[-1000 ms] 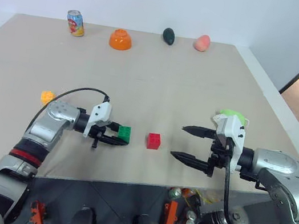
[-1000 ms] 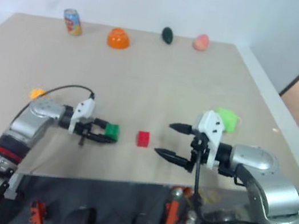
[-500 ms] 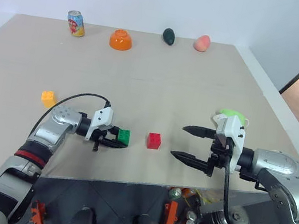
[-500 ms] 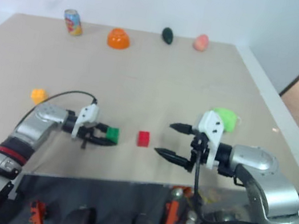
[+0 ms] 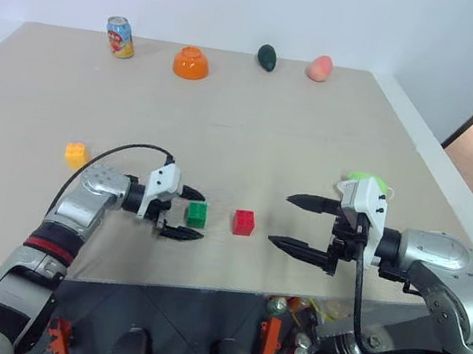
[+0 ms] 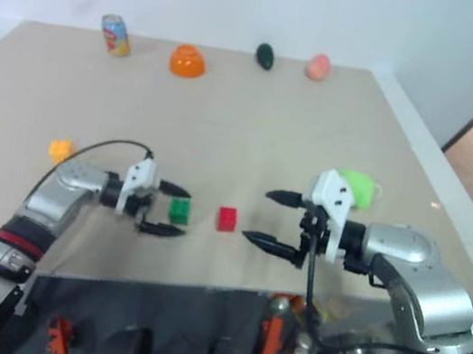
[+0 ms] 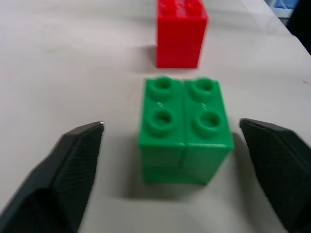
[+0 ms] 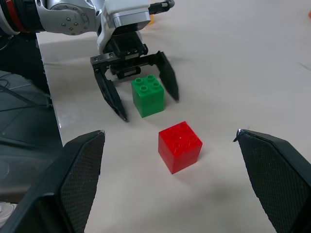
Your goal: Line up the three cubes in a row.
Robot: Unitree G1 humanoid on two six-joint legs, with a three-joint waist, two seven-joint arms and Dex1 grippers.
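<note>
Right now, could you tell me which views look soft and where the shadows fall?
Left wrist view: green cube casts a small shadow in front; red cube behind looks slightly soft. Right eye view: hazier than the left eye view.

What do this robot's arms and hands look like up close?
Both arms are silver-grey metal shells. The left arm has a red band and a looping black cable, the right arm a green band. Each ends in a white block with two black pointed fingers.
</note>
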